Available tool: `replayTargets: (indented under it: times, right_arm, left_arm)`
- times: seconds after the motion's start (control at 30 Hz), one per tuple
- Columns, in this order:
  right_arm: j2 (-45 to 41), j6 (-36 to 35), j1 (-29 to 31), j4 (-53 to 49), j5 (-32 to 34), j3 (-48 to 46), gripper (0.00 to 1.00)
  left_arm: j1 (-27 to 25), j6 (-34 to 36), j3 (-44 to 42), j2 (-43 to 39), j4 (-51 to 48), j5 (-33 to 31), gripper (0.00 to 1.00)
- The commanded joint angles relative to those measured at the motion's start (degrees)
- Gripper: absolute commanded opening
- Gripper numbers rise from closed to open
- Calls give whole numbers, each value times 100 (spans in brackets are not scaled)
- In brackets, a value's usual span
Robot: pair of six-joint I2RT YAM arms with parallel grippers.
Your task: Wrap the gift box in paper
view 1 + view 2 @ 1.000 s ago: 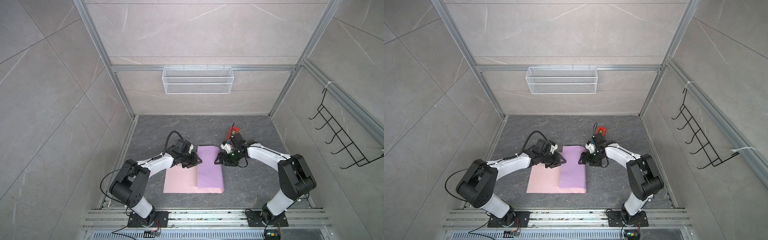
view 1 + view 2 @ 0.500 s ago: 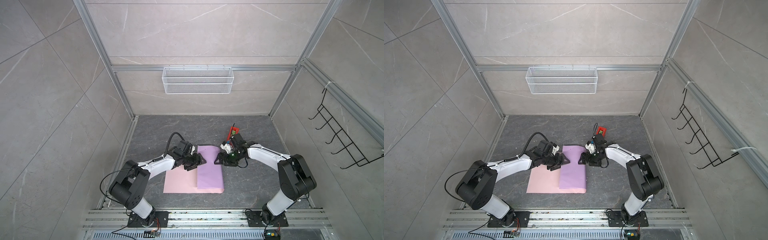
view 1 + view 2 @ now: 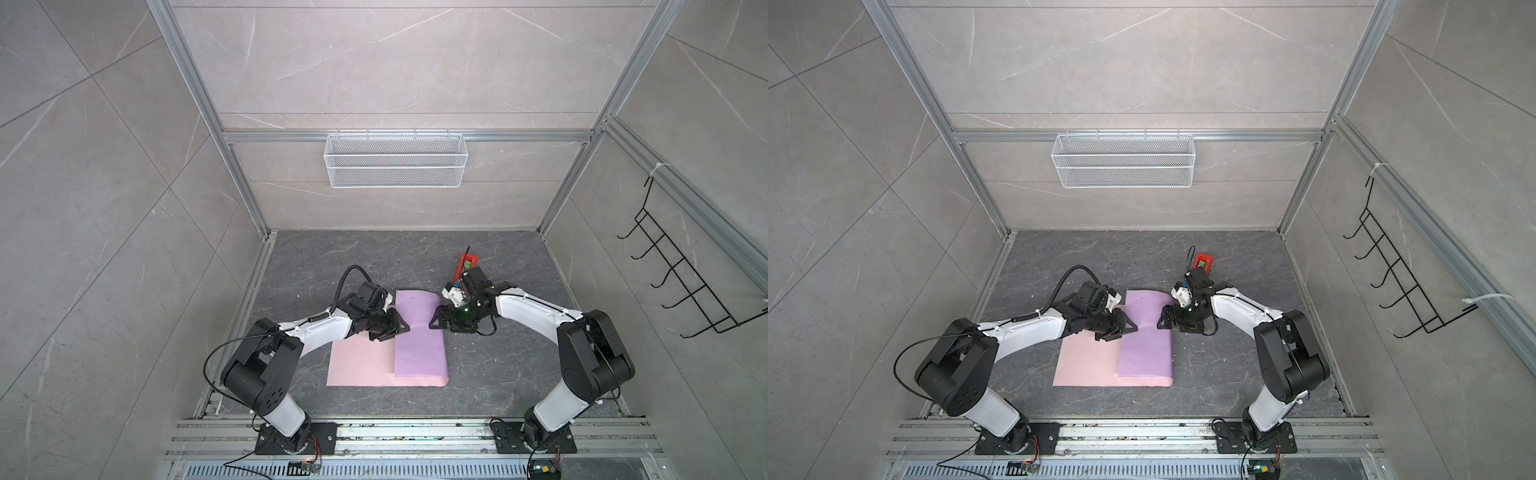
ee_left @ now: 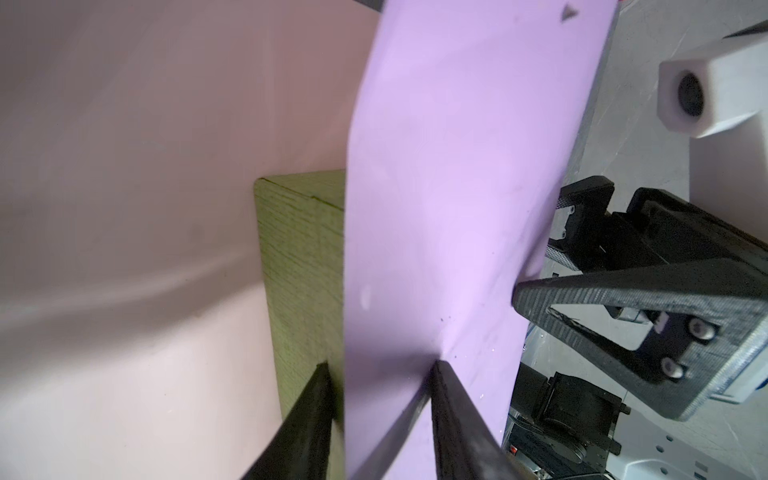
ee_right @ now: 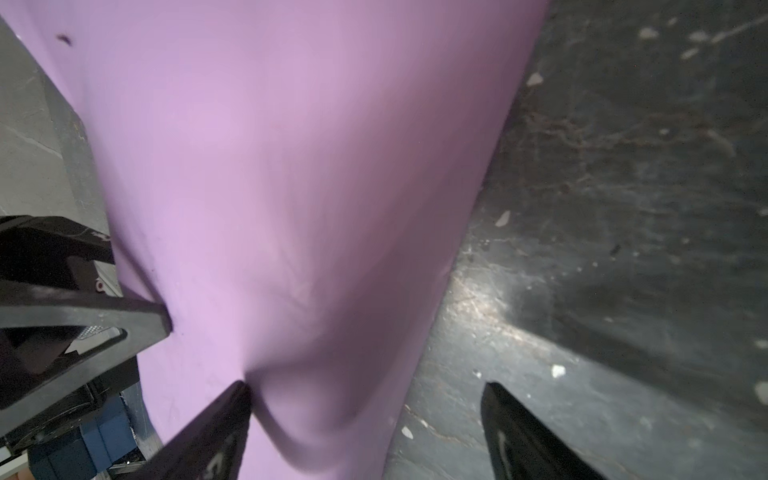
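Observation:
The paper lies on the floor pink side up [image 3: 359, 361], and its lilac flap [image 3: 419, 349] [image 3: 1144, 349] is folded leftward over the gift box. Both top views hide the gift box; the left wrist view shows one olive-green face [image 4: 303, 270] beside the flap [image 4: 449, 187]. My left gripper [image 4: 382, 368] [image 3: 404, 330] sits at the flap's left edge with its jaws apart, one fingertip on the green face and the other on the lilac. My right gripper [image 5: 368, 388] [image 3: 434, 324] stands open at the flap's right bend. One right fingertip dents the lilac [image 5: 291, 208]; the other hangs over bare floor.
A red tape dispenser [image 3: 465, 266] [image 3: 1202, 262] stands just behind my right wrist. A white wire basket [image 3: 395, 160] hangs on the back wall and a black hook rack [image 3: 685, 282] on the right wall. Aluminium rails run along the floor's front edge.
My left gripper has slid a little to the right onto the flap's edge, and its jaws widened, then narrowed. My right gripper has hardly moved.

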Motion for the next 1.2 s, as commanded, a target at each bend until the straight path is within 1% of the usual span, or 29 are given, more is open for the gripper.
replayTargets:
  times: [0.0, 0.17, 0.3, 0.63, 0.83, 1.03, 1.1, 1.17]
  right_arm:
    - [-207, -176, -118, -299, -154, 155, 90]
    - [-70, -332, -152, -281, -309, 154, 94]
    - [-25, -295, -154, -160, -242, 111, 96]
    - [210, -241, -151, -88, -65, -30, 95]
    - [271, -222, -136, -114, 113, -111, 94]
    - [351, -205, -115, -232, 357, -144, 93]
    - [374, -205, -101, -250, 400, -152, 93]
    - [381, -205, -86, -258, 433, -170, 93]
  left_arm:
    - [-53, 142, -113, 128, -457, -350, 36]
    - [-51, 161, -95, 135, -467, -342, 35]
    - [-49, 174, -94, 117, -487, -359, 34]
    - [-29, 161, -180, -40, -592, -500, 31]
    - [-12, 154, -236, -108, -616, -526, 31]
    - [-12, 141, -227, -183, -644, -561, 37]
    - [-13, 118, -223, -221, -636, -558, 41]
    - [-12, 103, -185, -279, -653, -575, 49]
